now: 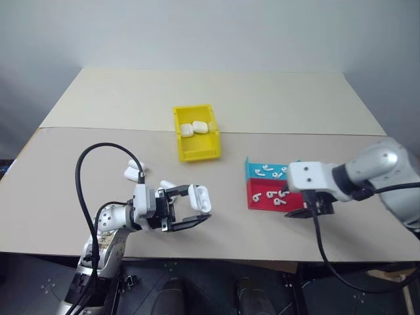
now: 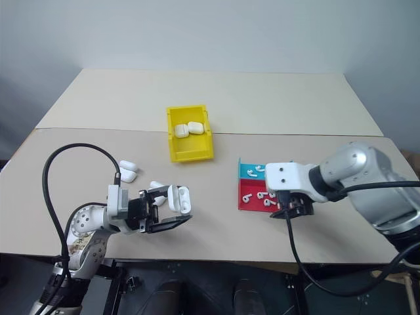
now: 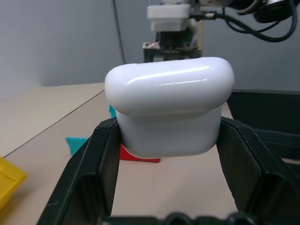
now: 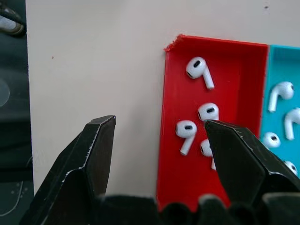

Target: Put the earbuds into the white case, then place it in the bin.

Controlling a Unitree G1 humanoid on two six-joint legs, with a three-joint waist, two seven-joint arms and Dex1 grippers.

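- Fingers of the left gripper (image 1: 190,211) are clamped on the white case (image 1: 200,198), holding it by its lower body just above the near left part of the counter (image 1: 275,98), with the lid end free of the grip; in the left wrist view the case (image 3: 168,105) sits squarely between both black fingers (image 3: 86,180). That hold looks meant to leave the lid end clear so earbuds can go in from the other side.
- Fingers of the right gripper (image 4: 159,154) stand apart with nothing between them, pointing down over the near edge of the red tray (image 4: 234,61); one tip hangs over the tray, the other over bare counter beside it. This reads as lining up to pick one of the earbuds (image 4: 186,135).
- Earbuds lie loose in the red tray and in the blue tray (image 1: 252,169) touching its far side, near the right arm, so sorting falls to that arm.
- Spare cases (image 1: 133,173) lie on the counter just beyond the left arm.
- Farther back, near the middle, the yellow bin (image 1: 195,152) already holds two cases (image 1: 194,128), within reach of the left arm for the drop-off, I judge.
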